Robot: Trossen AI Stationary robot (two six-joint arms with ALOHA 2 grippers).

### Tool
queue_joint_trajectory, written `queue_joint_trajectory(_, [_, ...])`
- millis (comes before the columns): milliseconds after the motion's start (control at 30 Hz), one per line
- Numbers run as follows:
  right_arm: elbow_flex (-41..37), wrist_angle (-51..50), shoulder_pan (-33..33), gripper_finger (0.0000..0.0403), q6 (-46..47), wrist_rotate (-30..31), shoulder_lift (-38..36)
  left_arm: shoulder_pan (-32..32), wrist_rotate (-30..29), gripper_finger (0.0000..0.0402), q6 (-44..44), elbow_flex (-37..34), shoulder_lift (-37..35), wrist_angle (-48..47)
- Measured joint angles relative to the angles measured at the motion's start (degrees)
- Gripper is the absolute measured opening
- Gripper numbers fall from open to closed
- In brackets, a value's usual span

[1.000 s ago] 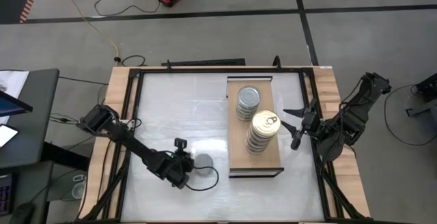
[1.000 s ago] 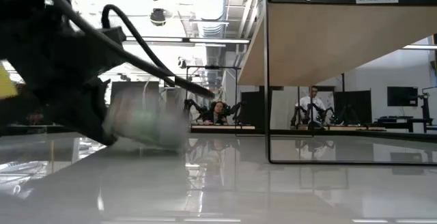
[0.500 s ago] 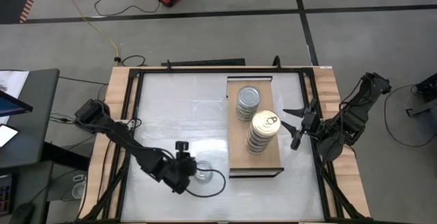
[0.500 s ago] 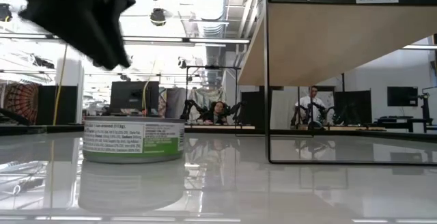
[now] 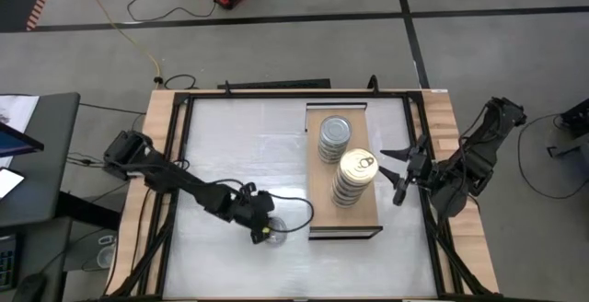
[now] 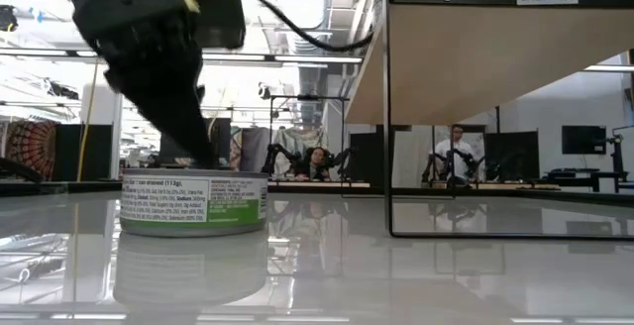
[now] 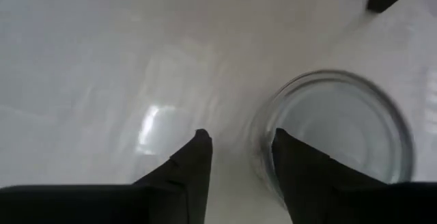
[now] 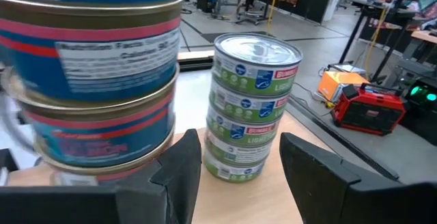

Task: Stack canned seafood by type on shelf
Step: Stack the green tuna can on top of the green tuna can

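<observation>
Loose tin [image 5: 272,231], green label, silver lid, sits upright on the table [image 5: 230,155] at abt 7 o'clock from the shelf [image 5: 317,219], just off its near corner. On the shelf: green stack [image 5: 335,137] w/ silver lid at the far end, blue/red stack [image 5: 354,177] w/ gold pull-tab lid nearer me. So this tin belongs on the green stack, judging by label.

My left gripper [image 7: 239,152] hangs right over the tin's rim, jaws part open, narrow gap, holding nothing. In the wrist view one finger [image 7: 300,162] overlaps the tin's edge, the other is off to the side over bare table. That's off-centre: as it stands I'd pinch the rim wall, not span the tin.

To do the pick well, I reckon: open wider, shift toward the tin's centre so the fingers straddle it, come down level, close on the side wall below the lid lip. Lift straight, since a tilted tin will slide. Then carry to abt 1 o'clock, over the blue/red stack w/o clipping it, and set down square on the green stack.

My right gripper [image 8: 235,159] waits at the shelf's 3 o'clock side, jaws part open, empty, facing both stacks.
</observation>
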Motion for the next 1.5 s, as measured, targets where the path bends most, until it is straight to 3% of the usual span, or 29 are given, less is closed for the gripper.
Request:
queue_joint_trajectory(300, [0.0,0.0,1.6,0.0225,0.1,0.0,0.0,2.7,3.8,0.0085,-2.1,-6.7,-0.3,9.5])
queue_joint_trajectory(567, [0.0,0.0,1.6,0.0225,0.1,0.1,0.0,4.8,-3.8,0.0008,-2.8,-9.2,-0.6,6.3])
queue_joint_trajectory(833, [0.0,0.3,1.6,0.0225,0.2,0.1,0.0,7.2,-2.3,0.0001,-2.3,-9.5,-0.5,1.2])
queue_joint_trajectory(1067, [0.0,1.1,1.7,0.0225,-0.1,0.1,0.0,6.7,-10.7,0.0000,-2.4,-9.5,-8.8,-8.7])
queue_joint_trajectory(1267, [0.0,1.1,1.5,0.0225,-0.3,0.1,0.0,4.5,-11.1,0.0028,1.9,-9.5,-15.5,-9.5])
queue_joint_trajectory(1500, [0.0,1.5,1.4,0.0225,-0.3,0.1,0.0,3.6,-9.0,0.0150,-2.2,-9.5,-15.6,-2.7])
